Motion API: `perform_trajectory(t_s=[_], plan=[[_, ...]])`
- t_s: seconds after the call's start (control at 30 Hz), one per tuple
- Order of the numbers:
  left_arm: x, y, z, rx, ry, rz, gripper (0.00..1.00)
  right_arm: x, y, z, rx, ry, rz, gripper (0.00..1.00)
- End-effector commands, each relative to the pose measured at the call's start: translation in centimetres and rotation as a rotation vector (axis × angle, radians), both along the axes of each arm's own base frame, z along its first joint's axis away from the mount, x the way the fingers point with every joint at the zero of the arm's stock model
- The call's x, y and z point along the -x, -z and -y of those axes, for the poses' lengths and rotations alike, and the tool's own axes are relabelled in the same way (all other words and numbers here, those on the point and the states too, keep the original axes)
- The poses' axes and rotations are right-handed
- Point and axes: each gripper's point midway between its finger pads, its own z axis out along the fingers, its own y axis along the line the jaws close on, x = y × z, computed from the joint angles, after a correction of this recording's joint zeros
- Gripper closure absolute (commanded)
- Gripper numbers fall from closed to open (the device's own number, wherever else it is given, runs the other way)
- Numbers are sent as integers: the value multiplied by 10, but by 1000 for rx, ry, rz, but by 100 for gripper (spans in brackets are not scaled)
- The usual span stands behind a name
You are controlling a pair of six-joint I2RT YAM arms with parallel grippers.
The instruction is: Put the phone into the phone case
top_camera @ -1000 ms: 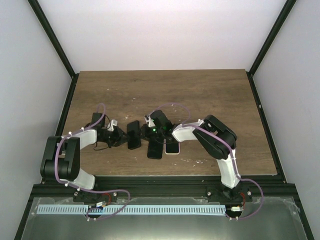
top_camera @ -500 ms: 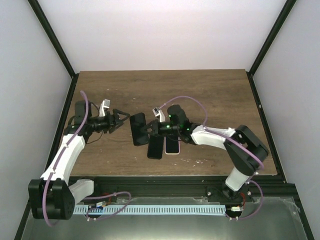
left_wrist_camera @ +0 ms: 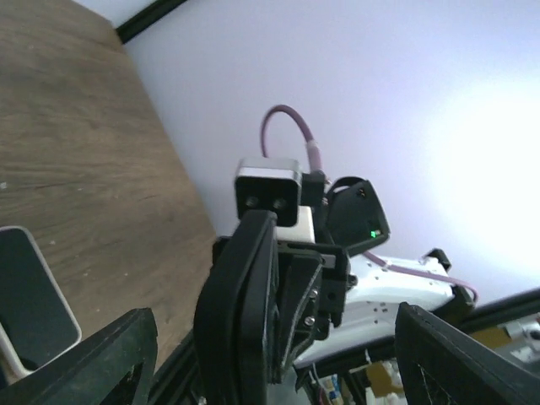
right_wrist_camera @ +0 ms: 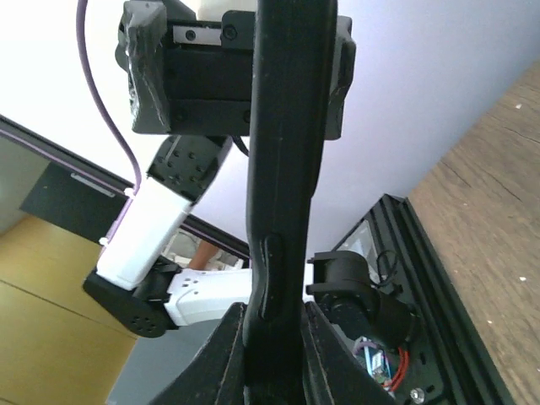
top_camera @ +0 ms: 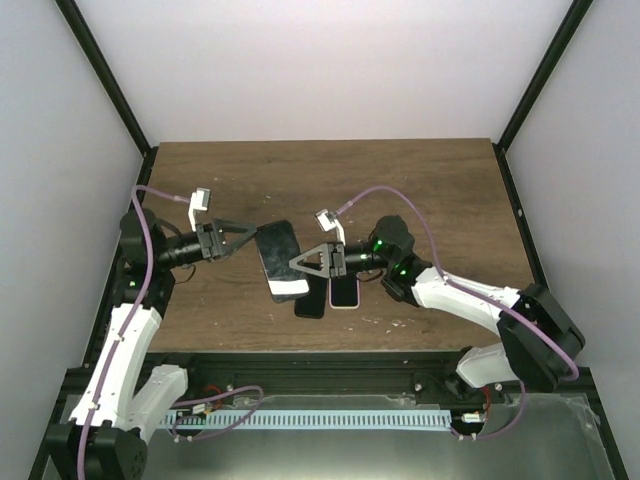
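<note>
R gripper [top_camera: 296, 263] is clamped on dark phone case [top_camera: 278, 252] (prob. the case), raised over table [top_camera: 420, 190] centre. L gripper [top_camera: 248, 238] gapes wide just left of it, holding nothing. Case long axis runs far edge to near edge. Phone [top_camera: 345, 293] is held up with it, glossy screen showing. Next: L closes on phone and case, presses them together.

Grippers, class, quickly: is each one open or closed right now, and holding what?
Left gripper: jaws open, gripping nothing.
Right gripper: jaws closed on a dark flat slab: the phone with its case.
</note>
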Motion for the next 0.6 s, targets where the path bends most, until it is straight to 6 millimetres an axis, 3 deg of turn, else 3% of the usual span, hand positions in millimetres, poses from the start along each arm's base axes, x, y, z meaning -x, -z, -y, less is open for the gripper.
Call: perform_trajectory(t_s=[0.0, 0.17, 0.33, 0.4, 0.57], plan=[[16, -14, 8, 33, 66, 42, 25, 10, -38, 7, -127, -50, 46, 98], [17, -3, 13, 32, 91, 8, 37, 8, -36, 8, -147, -42, 19, 98], [20, 0, 17, 46, 103, 0, 41, 7, -33, 7, -148, -44, 0, 98], [20, -1, 18, 48, 103, 0, 41, 6, -30, 6, -144, -45, -7, 98], [28, -9, 22, 104, 125, 50, 29, 12, -39, 10, -192, -74, -7, 98]])
